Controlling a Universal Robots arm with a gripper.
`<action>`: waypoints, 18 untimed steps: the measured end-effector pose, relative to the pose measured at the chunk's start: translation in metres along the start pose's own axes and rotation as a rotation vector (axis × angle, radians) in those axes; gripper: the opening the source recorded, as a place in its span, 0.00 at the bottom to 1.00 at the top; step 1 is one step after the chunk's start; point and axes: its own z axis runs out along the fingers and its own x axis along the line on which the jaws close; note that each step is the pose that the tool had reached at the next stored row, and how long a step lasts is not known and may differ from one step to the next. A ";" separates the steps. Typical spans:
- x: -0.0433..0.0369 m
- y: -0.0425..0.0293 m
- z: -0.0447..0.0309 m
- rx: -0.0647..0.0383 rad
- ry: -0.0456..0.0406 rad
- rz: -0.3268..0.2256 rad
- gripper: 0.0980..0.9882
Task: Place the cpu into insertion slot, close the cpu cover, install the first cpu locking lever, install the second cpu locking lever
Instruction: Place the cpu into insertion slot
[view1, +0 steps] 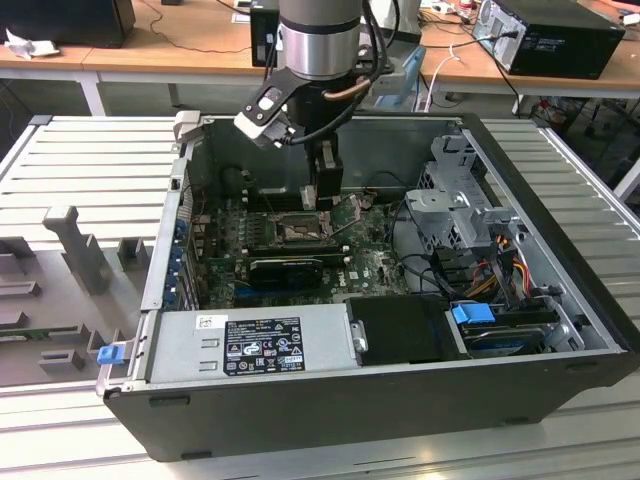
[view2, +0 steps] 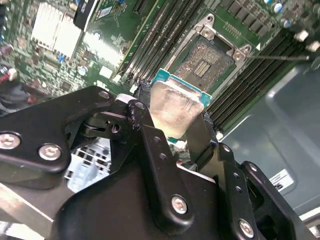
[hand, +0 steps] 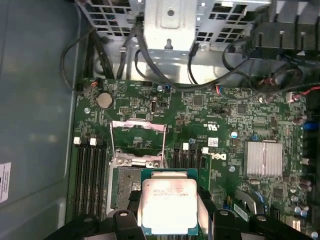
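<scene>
Pinching the cpu (view2: 176, 102) by 2 edges, the gripper (view2: 175, 114) hangs over the bare slot (view2: 207, 62). The cover (hand: 138, 125) stands open. Step 1 is in hand, I think; the cpu needs to line up flat and square.

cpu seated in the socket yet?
No, the cpu is held in the gripper, clear of the open insertion slot in the second wrist view.
</scene>
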 end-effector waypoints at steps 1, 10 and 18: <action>0.0000 -0.0001 0.0003 0.000 0.0013 -0.016 0.48; -0.0001 -0.0009 0.0077 -0.004 0.0037 -0.051 0.48; 0.0003 -0.0044 0.0178 -0.003 0.0088 -0.116 0.48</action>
